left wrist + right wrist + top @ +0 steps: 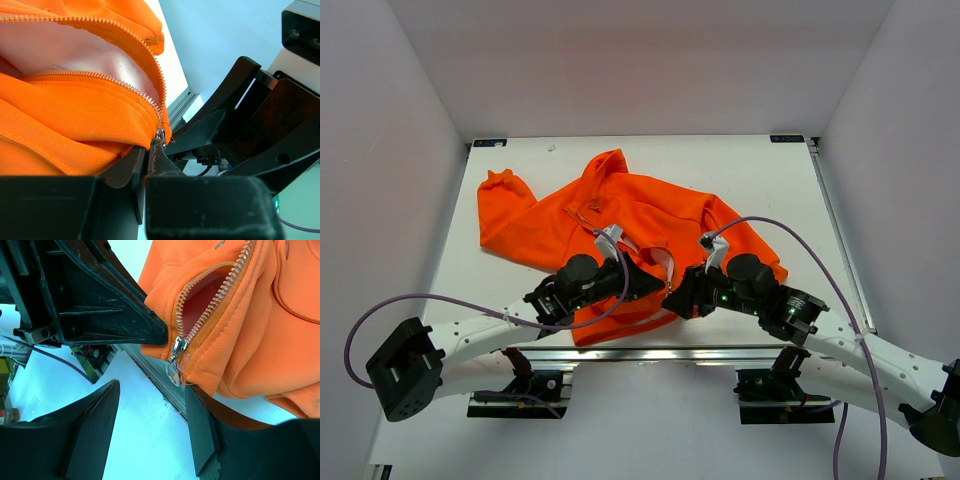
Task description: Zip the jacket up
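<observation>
One white table [770, 175] carries one bright orange fabric jacket [620, 215], hem toward the arms, where the left gripper [149, 155] clenches the hem, apparently anchoring it, while the right gripper [150, 407] gapes released before one silver slider [178, 346] beneath two parted tooth rows [90, 78].

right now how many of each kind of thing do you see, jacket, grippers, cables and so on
orange jacket: 1
zipper slider: 1
grippers: 2, left gripper and right gripper
purple cables: 2
total: 6
</observation>
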Robot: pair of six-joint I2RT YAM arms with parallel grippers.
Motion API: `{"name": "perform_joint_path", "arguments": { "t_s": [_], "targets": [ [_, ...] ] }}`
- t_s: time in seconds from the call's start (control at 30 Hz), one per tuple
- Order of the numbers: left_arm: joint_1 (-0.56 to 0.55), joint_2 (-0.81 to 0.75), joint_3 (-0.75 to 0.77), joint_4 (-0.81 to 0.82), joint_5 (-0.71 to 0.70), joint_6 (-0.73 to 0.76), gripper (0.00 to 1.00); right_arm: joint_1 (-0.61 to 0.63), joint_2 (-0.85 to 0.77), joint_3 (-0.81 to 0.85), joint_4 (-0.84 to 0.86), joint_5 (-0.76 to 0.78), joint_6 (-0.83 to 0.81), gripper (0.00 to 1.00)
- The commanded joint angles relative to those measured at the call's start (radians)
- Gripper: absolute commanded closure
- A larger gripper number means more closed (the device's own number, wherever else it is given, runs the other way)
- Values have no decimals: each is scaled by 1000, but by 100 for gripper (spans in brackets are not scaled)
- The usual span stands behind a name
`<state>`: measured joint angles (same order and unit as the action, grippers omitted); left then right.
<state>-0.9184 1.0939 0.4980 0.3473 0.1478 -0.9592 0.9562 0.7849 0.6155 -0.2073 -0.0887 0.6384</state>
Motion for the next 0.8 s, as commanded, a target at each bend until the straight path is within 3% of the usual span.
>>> {"name": "perform_joint_path", "arguments": {
  "t_s": [0.0, 0.43, 0.77],
  "targets": [
    [-2, -11, 17, 24, 7, -4, 100, 4, 8, 12, 68, -5, -20, 40],
    [-2, -11, 13, 35, 9, -13, 100, 4, 20, -34, 161, -49, 20, 43],
    [-2, -15, 5, 50, 22, -24, 100, 4, 4, -85, 166, 30, 84, 47]
  ]
}}
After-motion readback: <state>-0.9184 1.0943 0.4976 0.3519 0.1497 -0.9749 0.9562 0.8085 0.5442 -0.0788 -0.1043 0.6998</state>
